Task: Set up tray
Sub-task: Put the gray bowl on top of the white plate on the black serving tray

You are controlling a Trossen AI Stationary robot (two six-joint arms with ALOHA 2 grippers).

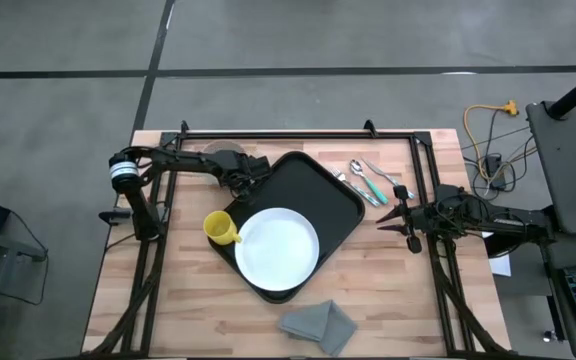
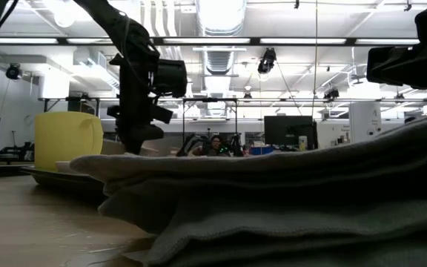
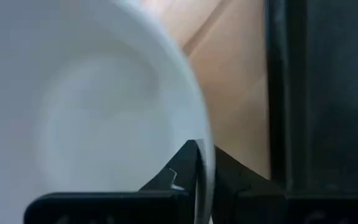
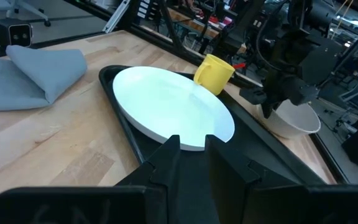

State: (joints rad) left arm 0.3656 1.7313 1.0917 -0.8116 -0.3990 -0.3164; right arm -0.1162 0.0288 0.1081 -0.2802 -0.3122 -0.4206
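We're pinching the small white bowl's (image 4: pixel 298 119) rim with the left gripper (image 1: pixel 238 178), fingers clamped, probably lifting it onto the black rectangular tray (image 1: pixel 340 200) next.

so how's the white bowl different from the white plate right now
The white bowl is deep and smaller; the white plate is flat and wider. The bowl sits off the tray, at its far left edge, with the left gripper shut on its rim; the plate lies on the tray, untouched, next to the yellow cup. Both are round, plain white and empty.
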